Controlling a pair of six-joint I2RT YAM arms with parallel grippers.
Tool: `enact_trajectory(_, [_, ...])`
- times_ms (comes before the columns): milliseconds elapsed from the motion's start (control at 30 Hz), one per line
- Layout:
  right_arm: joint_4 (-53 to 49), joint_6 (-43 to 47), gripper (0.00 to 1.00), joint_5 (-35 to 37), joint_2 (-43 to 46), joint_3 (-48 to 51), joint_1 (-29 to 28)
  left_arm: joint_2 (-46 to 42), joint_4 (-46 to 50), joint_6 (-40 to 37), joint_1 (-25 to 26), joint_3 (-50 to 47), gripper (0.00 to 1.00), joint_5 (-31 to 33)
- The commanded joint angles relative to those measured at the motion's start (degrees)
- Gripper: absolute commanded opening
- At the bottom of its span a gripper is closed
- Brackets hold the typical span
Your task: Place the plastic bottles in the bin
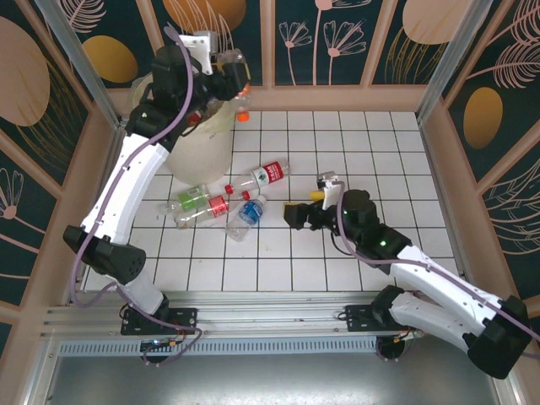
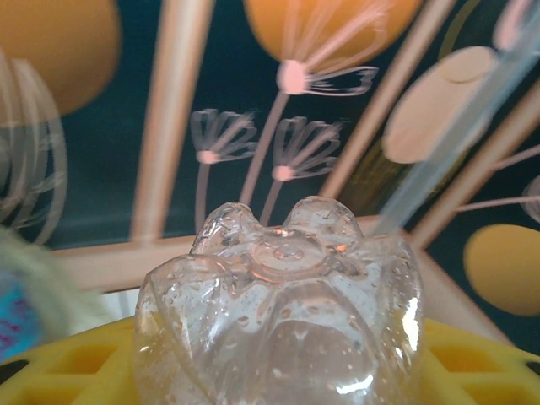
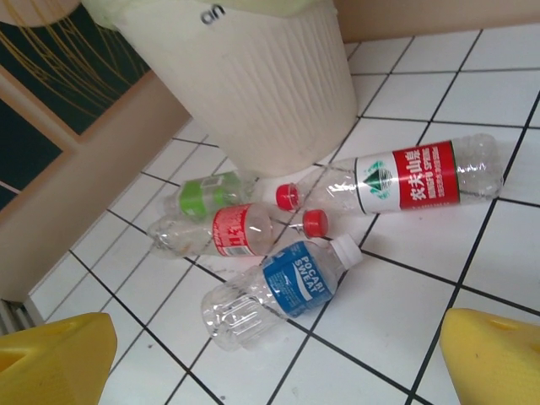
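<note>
Taking 12 o'clock as the far wall seen from above, the right gripper is held well above the white tiled surface. Its jaws are spread wide and hold nothing. In its own camera its yellow fingertips flank the bottles lying ahead.

Just beside it at 9 o'clock, not touching the fingers, lies the clear plastic bottle with a blue label and white cap. Further along at 9 o'clock lie the small clear bottle with a red label and red cap and, beyond it, the clear bottle with a green label, the two side by side. At 11 o'clock of the right gripper lies the longer clear bottle with a red-and-white label.

All four bottles lie on their sides near the foot of the round cream-white ribbed plastic bin, which stands at 10 o'clock, farther off.

Above the bin, the left gripper is clamped on the clear plastic bottle with an orange cap. The bottle hangs cap down at about the bin's 3 o'clock rim — inside or outside it, I cannot tell.
</note>
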State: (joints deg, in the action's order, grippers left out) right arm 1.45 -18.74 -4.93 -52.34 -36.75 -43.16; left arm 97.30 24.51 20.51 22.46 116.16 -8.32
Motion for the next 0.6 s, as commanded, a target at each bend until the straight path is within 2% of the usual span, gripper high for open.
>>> enact_trajectory(0, [2.34, 0.20, 0.99, 1.06, -3.61, -3.72, 0.34, 0.60, 3.28, -2.70, -2.94, 2.56, 0.59, 4.63])
enact_trajectory(167, [-0.08, 1.72, 0.99, 1.74, -7.48, -7.34, 0.41, 0.54, 1.01, -3.65, -8.16, 1.67, 0.59, 9.82])
enact_trajectory(333, [-0.80, 3.17, 0.98, 3.34, -11.20, -10.21, 0.52, 4.17, -1.43, -2.09, -12.88, 1.36, 0.59, 8.99])
enact_trajectory(433, [1.28, 2.99, 0.96, 8.19, -12.82, -9.95, 0.62, 6.80, -1.38, -2.54, -14.51, 2.92, 0.59, 10.23])
enact_trajectory(467, [2.81, 2.11, 0.96, 11.68, -12.83, -9.10, 0.61, 7.73, -1.48, -2.50, -15.03, 3.28, 0.59, 10.17])
enact_trajectory(567, [6.76, 2.14, 0.99, 14.60, -12.76, -7.55, 1.25, 10.28, -1.94, -2.53, -16.33, 4.75, 0.59, 10.81])
